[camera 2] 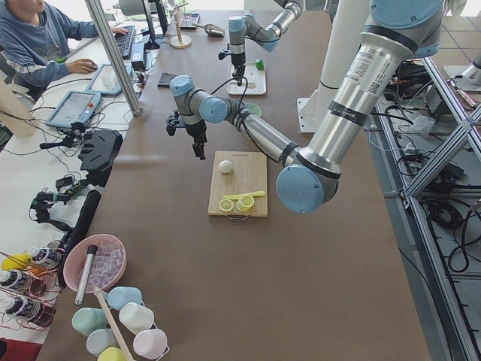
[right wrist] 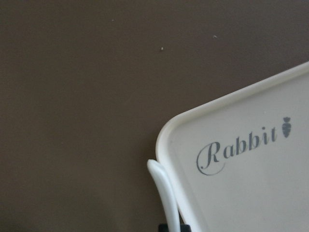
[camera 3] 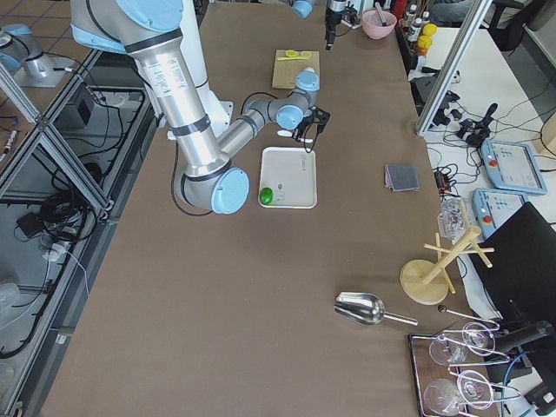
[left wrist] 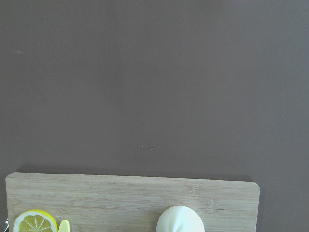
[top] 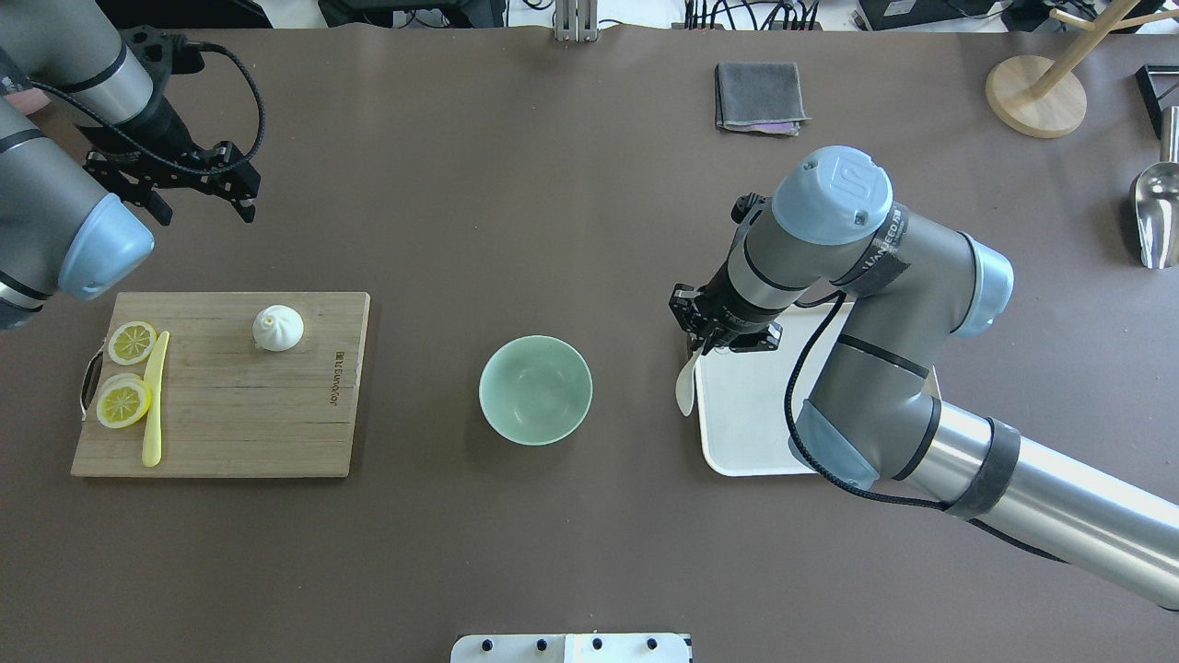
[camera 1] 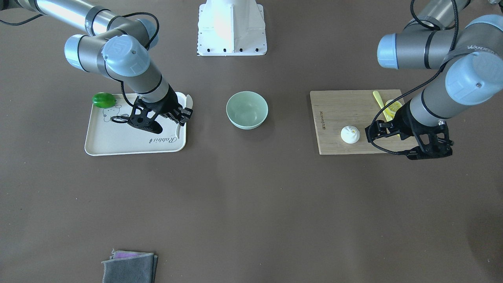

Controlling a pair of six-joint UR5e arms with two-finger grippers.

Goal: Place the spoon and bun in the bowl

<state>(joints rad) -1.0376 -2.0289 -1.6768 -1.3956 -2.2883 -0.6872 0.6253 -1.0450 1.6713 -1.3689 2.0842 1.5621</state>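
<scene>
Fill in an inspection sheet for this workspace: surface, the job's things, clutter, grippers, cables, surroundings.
Surface: brown table, plain matte covering.
Job's things: spoon held at the corner of the tray; bun on the cutting board; bowl empty, mid-table between them.
Clutter: lemon slices and yellow knife on the board; green round item on the tray; grey cloth; metal scoop; wooden stand.
Grippers: right gripper shut on the spoon; left gripper open, empty, over bare table beyond the board.
Cables: right arm's cable and left arm's cable loop at the wrists, touching no objects.
Surroundings: operator at a side desk; cups; glassware.
</scene>
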